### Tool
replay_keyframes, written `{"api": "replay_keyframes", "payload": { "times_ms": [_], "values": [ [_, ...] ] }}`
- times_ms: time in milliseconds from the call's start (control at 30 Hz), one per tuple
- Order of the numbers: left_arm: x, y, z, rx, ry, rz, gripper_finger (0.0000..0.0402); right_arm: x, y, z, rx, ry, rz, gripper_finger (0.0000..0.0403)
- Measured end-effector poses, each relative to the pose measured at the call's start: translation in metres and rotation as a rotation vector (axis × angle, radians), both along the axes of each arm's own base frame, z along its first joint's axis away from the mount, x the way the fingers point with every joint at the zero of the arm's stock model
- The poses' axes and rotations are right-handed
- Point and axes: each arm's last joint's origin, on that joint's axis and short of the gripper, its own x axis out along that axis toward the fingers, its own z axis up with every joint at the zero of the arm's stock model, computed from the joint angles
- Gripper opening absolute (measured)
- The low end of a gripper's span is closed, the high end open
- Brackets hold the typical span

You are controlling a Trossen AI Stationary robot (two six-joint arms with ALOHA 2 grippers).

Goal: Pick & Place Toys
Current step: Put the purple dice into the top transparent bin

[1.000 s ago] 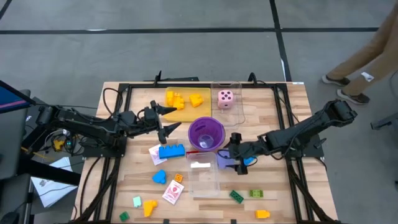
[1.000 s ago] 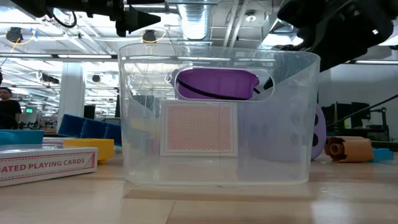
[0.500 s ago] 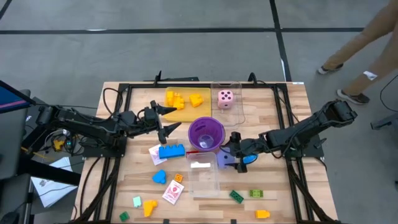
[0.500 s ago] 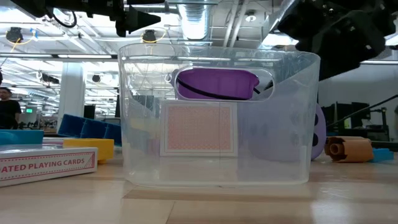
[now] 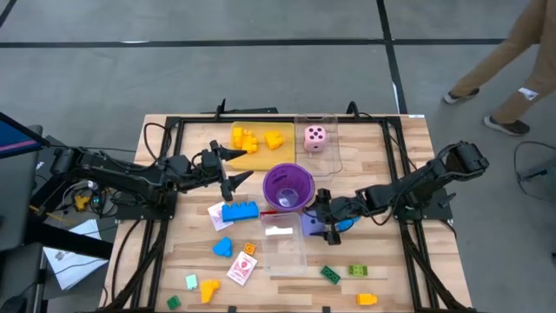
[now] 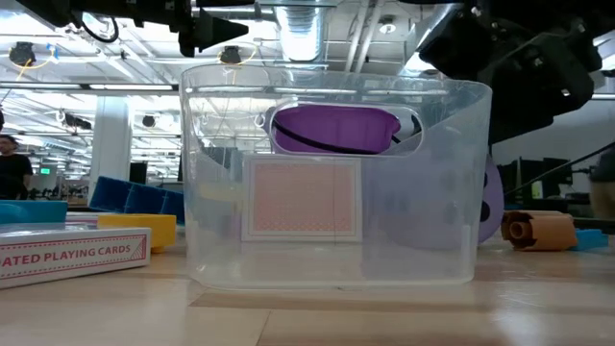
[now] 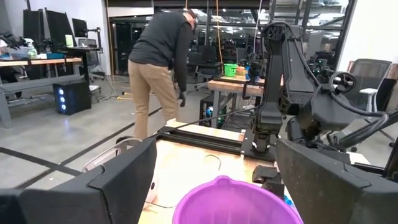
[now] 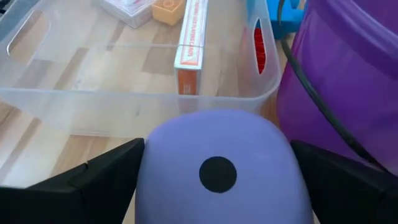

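A purple die (image 8: 217, 155) with one black dot facing up sits on the table beside the purple cup (image 5: 288, 187) and the clear tray (image 5: 282, 248). My right gripper (image 5: 325, 219) slants down over it, open, one finger on either side of the die; no frame shows contact. My left gripper (image 5: 248, 165) hovers open and level, just left of the cup. A blue brick (image 5: 241, 211), white-red cards (image 5: 241, 268) and small bricks (image 5: 330, 274) lie on the table. A pink die (image 5: 314, 137) sits at the far side.
A card box (image 8: 189, 43) stands on edge inside the clear tray. The yellow tray (image 5: 261, 156) at the far side holds yellow bricks (image 5: 245, 137). A playing-card box (image 6: 72, 255) lies near the low camera. A person walks past the table's right side (image 5: 512, 52).
My right gripper has come down toward the purple die and shifted a little toward the table's left, staying open. The person beside the table has walked on.
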Motion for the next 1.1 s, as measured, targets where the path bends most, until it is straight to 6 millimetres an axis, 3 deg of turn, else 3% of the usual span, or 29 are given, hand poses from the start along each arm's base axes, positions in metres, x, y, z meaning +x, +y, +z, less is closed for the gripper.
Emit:
{"api": "replay_keyframes", "payload": {
  "times_ms": [1100],
  "values": [
    [0.000, 0.000, 0.000, 0.000, 0.000, 0.000, 0.0323, -0.014, 0.000, -0.003, 0.041, 0.128, -0.031, 0.0388]
  ]
}}
